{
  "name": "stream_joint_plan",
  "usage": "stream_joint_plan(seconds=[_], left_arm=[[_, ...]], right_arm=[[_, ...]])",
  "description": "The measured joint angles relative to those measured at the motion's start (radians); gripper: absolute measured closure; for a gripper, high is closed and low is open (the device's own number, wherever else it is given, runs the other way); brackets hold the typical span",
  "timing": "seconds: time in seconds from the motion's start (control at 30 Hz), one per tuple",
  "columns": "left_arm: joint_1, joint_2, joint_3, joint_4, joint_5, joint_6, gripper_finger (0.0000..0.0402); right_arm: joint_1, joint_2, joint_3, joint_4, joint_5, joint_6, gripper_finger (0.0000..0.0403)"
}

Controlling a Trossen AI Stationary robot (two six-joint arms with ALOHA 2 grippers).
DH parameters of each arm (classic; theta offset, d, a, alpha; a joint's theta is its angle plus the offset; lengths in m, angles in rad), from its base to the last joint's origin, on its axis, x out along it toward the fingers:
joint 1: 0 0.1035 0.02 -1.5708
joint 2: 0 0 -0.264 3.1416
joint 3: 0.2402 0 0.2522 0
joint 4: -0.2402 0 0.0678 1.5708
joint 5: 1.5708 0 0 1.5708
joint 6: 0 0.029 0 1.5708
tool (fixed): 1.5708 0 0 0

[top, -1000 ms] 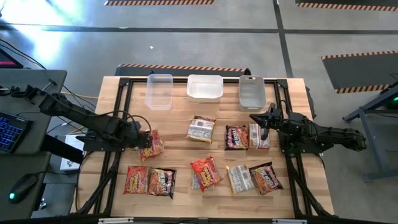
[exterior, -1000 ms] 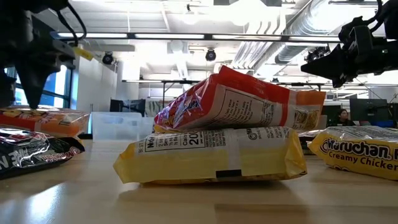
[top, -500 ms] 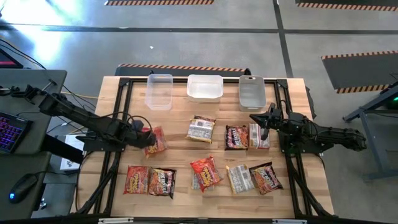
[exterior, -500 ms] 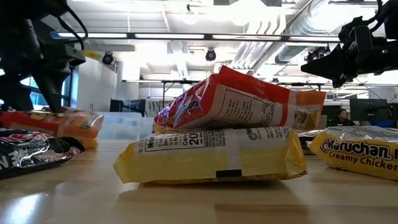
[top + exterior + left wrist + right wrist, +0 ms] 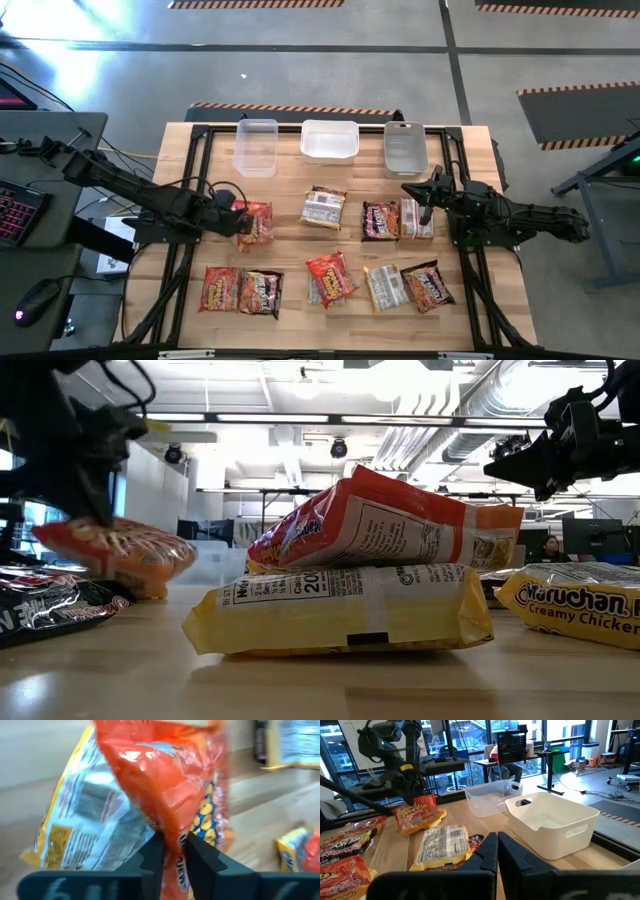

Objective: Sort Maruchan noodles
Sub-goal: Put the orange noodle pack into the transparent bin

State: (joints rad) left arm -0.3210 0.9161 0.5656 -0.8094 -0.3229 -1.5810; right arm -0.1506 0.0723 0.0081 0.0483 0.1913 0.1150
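The left gripper [image 5: 171, 851] pinches the edge of a red-orange noodle packet [image 5: 254, 221] between its two dark fingers [image 5: 152, 855], and the packet hangs lifted clear of the table [image 5: 470, 310], tilted, near the table's left edge and short of the far row of tubs. In the low view the same packet [image 5: 118, 550] sags below the fingers with its lower end above the wood. The left arm [image 5: 130, 187] reaches in from the left side, stretched low across the table's left edge with its wrist bent down over the packet. Counting the packets, twelve show: the one held, a pale, yellow-edged one under it, two side by side at the near left corner [image 5: 240, 290], a red-orange one lying across a yellow one at the middle of the near edge [image 5: 329, 277], a yellow one and a red-brown one towards the near right corner [image 5: 407, 285], a yellow one on top of a dark one in the middle of the table [image 5: 324, 207], and a dark one beside a pale one right of the middle [image 5: 397, 219]. Three tubs stand in a row along the far edge: a clear one [image 5: 256, 146], a white one [image 5: 329, 140] and a greyish one [image 5: 404, 148]. The right gripper [image 5: 497, 851] has its fingers pressed together with nothing between them; its arm [image 5: 510, 215] comes in from the right edge and hovers above the dark and pale pair, pointing left across the table.
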Motion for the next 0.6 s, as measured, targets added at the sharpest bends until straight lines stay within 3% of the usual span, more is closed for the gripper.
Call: stream_joint_plan(seconds=[0.37,0.6], left_arm=[[0.131,-0.001,0.175,-0.114,-0.020,0.367,0.0400],[0.243,0.027,0.178,-0.115,0.157,0.500,0.0384]], right_arm=[[0.000,0.000,0.000,0.000,0.000,0.000,0.0402],[0.000,0.000,0.000,0.000,0.000,0.000,0.0402]])
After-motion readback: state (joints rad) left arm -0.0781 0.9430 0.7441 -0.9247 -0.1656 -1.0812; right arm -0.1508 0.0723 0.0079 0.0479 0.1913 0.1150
